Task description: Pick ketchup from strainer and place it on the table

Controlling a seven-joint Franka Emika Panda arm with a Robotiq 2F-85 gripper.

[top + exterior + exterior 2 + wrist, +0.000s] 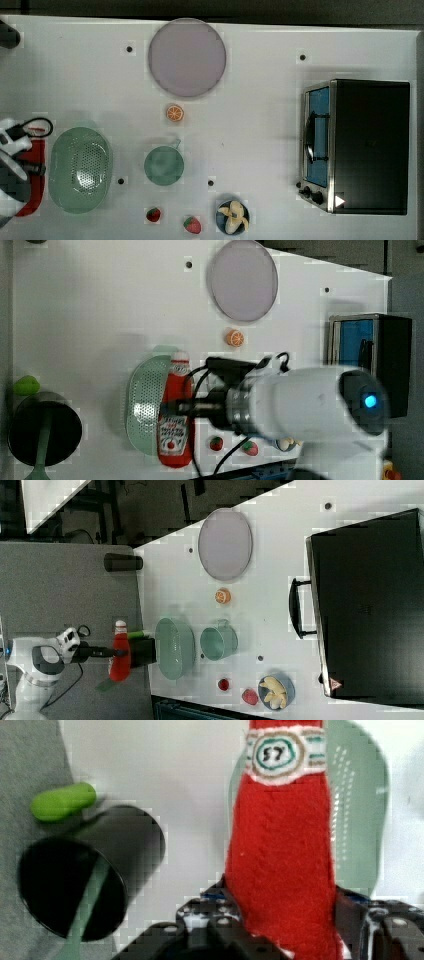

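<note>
The ketchup [282,845], a red bottle with a white cap and label, is clamped between my gripper's [285,920] two fingers around its middle. It hangs in the air off the strainer [80,170], a pale green perforated oval basket that lies empty on the white table [260,130]. In the top view the ketchup [34,175] shows just left of the strainer, under my gripper [22,170]. In the left view the ketchup [175,415] overlaps the strainer's [145,405] right rim. In the right view the ketchup [120,655] shows left of the strainer [174,647].
A black cup [90,880] holding a green-handled utensil stands close beside the strainer. A green cup [164,166], an orange slice [175,113], a grey-lilac plate [186,57], two strawberries [153,215], a bowl with a banana [233,217] and a toaster oven [357,145] occupy the table.
</note>
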